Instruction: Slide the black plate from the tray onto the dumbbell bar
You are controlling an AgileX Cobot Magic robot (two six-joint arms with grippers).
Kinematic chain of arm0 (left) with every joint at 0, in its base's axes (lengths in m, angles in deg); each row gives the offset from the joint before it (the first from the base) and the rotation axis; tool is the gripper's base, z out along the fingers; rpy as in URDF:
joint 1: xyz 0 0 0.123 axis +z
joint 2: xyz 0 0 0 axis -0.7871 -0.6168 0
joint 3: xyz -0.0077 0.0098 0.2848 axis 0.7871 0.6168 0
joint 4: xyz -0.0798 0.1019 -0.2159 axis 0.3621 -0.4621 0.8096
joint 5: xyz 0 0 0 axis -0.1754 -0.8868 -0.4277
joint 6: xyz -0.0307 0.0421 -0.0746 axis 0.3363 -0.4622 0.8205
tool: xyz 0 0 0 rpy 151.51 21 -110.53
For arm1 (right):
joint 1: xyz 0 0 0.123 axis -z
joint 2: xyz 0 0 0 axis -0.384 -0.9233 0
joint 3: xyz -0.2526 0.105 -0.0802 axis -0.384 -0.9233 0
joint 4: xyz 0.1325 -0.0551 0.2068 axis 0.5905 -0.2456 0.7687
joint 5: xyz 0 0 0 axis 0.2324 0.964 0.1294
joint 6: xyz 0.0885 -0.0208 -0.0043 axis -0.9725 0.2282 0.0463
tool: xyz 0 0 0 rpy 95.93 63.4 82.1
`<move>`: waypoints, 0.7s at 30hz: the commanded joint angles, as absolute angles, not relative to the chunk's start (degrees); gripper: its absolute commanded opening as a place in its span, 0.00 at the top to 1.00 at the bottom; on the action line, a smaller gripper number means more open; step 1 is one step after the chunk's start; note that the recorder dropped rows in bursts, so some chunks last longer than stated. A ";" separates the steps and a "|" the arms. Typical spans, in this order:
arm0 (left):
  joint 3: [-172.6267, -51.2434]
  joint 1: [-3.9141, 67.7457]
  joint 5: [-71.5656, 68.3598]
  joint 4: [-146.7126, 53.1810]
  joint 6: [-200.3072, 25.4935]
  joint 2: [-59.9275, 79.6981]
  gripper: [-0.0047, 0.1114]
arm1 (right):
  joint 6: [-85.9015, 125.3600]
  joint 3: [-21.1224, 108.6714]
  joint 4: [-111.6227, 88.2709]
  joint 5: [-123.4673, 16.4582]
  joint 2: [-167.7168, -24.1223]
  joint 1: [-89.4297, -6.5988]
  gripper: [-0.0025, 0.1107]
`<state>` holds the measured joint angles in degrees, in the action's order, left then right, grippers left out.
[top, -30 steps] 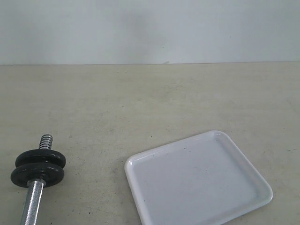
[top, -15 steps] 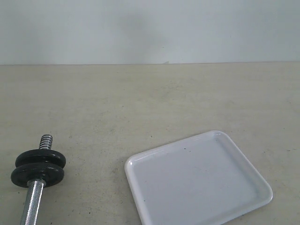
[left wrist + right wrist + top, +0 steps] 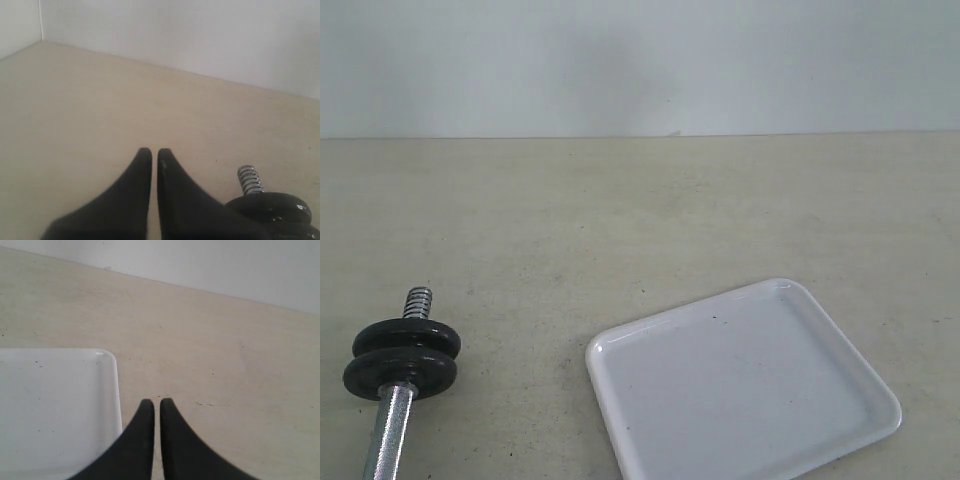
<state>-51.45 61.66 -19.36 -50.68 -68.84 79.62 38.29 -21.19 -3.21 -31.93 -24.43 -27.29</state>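
At seven o'clock on the table (image 3: 620, 220), the bar (image 3: 388, 440) lies pointing toward twelve, its threaded end (image 3: 418, 302) bare. Two black plates sit on it just behind that end, touching face to face: far plate (image 3: 406, 338) and near plate (image 3: 400, 376). I cannot tell which of them is the task's own. At five o'clock lies the tray (image 3: 740, 390), well apart from the bar, showing only its white floor and a few dark specks. My left gripper (image 3: 154, 152) has its fingers together, clamped on nothing, above the table, with the threaded end and plates near it. My right gripper (image 3: 156, 402) is likewise closed and holds nothing, hovering over the table just beside the tray's rim.
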 commanded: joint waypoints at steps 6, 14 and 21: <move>-51.24 61.35 -22.82 -47.70 -72.79 79.70 0.92 | 38.34 -21.12 -3.18 -32.27 -24.12 -27.12 0.95; -51.24 60.29 -23.86 -44.16 -73.83 79.70 0.92 | 38.34 -21.12 -3.18 -32.27 -24.12 -27.12 0.95; -51.24 56.48 -24.13 -41.42 -76.91 79.70 0.92 | 38.34 -21.12 -3.20 -32.12 -24.12 -27.12 0.95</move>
